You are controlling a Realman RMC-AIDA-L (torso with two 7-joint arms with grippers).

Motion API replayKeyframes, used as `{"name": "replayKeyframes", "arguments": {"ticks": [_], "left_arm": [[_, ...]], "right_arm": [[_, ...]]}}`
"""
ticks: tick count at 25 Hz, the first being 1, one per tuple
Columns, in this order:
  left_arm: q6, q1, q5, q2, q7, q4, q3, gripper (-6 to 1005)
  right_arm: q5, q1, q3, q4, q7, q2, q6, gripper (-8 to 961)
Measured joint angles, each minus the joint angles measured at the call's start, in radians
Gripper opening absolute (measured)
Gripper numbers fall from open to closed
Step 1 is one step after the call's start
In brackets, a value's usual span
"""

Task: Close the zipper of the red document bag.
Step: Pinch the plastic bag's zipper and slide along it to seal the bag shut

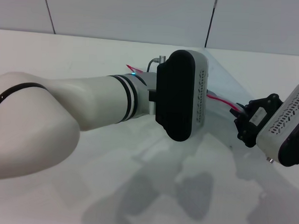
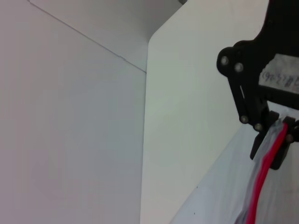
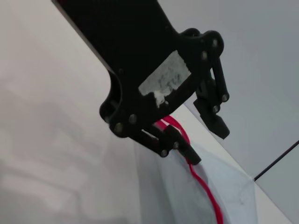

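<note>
The middle of the white table [image 1: 67,54] is spanned by the left arm [image 1: 90,109], behind which much of the red document bag [image 1: 225,83] is hidden, while its right end is occupied by the right gripper [image 1: 240,117], with bare tabletop around.

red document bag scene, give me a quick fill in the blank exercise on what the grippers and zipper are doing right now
1. The strip running along the edge of the red document bag is coloured ____.
2. In the left wrist view, a black gripper is clamped on the ____ of the bag.
3. In the head view, the zipper is mostly hidden behind the ____ arm.
4. The right gripper is at the zipper's ____ end in the head view.

Missing words: red; zipper edge; left; right
</note>
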State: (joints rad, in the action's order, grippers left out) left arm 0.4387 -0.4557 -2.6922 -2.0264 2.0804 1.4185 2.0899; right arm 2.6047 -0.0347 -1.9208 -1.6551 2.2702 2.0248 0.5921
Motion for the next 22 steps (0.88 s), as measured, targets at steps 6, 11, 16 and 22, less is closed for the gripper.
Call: {"name": "replayKeyframes", "arguments": {"ticks": [6,11,16,22], "left_arm": [[-0.002,0.005,0.0,0.0,0.0,0.01,0.006,332],[-0.001,0.007,0.0,0.0,0.001,0.02,0.006,332],[-0.004,0.008,0.0,0.0,0.002,0.021,0.014,329],[0.002,0.011,-0.004,0.0,0.004,0.027,0.016,323]], "right_arm": [[0.0,0.001,0.003,0.002,0.0,0.0,-0.017,78],[0.0,0.002,0.004,0.004,0.0,0.0,-0.021,81],[0.0,0.001,0.008,0.006,0.001,0.0,-0.022,84],[0.0,0.001,0.014,0.011,0.002,0.0,-0.023,88]]}}
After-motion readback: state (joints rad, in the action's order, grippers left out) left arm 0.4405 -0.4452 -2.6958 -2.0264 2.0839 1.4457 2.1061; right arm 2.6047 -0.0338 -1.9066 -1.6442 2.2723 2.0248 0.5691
